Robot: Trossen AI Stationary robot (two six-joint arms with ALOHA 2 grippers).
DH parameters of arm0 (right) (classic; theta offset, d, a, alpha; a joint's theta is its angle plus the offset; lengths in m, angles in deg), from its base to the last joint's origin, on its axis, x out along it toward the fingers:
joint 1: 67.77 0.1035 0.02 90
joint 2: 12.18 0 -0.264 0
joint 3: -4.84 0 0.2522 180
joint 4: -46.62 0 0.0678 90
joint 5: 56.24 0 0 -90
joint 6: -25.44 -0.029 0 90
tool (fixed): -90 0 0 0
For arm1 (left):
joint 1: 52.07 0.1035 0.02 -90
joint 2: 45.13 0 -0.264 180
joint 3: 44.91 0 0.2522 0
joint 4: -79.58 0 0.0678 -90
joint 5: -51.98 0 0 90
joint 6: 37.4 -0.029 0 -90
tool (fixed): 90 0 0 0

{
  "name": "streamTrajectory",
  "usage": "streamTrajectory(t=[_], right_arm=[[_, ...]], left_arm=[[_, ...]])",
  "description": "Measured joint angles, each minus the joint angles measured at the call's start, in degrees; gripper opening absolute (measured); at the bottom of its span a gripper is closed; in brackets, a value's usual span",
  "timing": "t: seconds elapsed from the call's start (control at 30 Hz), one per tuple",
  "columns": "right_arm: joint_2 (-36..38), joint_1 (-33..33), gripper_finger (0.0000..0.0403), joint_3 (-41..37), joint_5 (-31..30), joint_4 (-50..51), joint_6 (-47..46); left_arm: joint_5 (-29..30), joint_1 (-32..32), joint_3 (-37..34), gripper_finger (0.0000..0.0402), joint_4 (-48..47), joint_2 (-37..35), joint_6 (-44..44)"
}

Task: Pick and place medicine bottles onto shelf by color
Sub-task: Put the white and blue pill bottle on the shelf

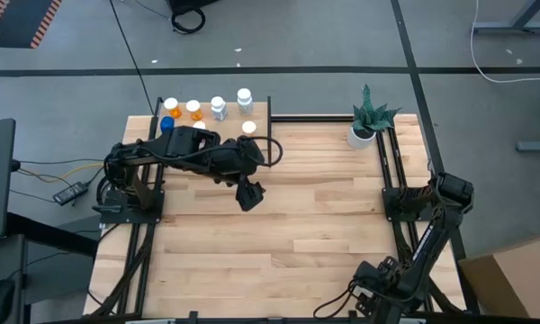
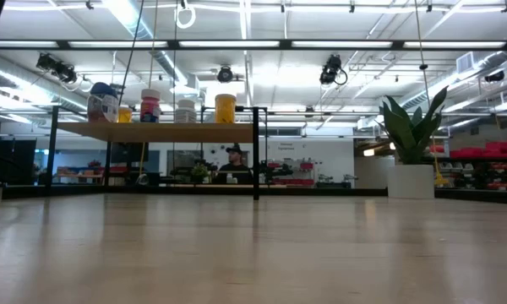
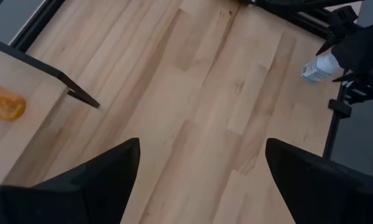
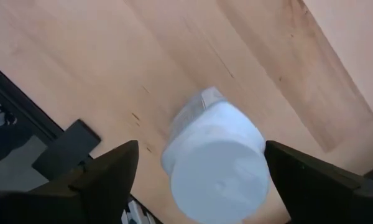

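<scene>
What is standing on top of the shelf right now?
On the shelf, white-capped medicine bottles stand in a row: orange, clear and blue ones. The left arm covers the shelf's near part, so anything there is hidden.

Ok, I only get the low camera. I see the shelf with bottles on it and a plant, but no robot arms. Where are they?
Observer: The left gripper hangs over the middle of the table, in front of the shelf. It is open and empty.
Operator: And the other one?
Observer: The right gripper is low by the table's right side, at the robot's end. It points down and is open.
Operator: Is there a bottle down there?
Observer: Yes, one white-capped bottle sits on the table between its fingers, and neither finger touches it.
</scene>
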Motion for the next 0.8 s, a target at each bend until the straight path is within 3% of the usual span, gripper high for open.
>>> streamTrajectory(t=[0.57,0.8], right_arm=[[0.0,-0.2,0.0194,0.0,2.5,-0.1,-1.8],[0.1,-2.7,0.0167,0.7,1.6,0.0,-0.8]], left_arm=[[0.0,0.0,0.0,0.0353,-0.3,0.0,1.9],[0.0,0.0,0.0,0.0353,-2.5,0.0,1.6]])
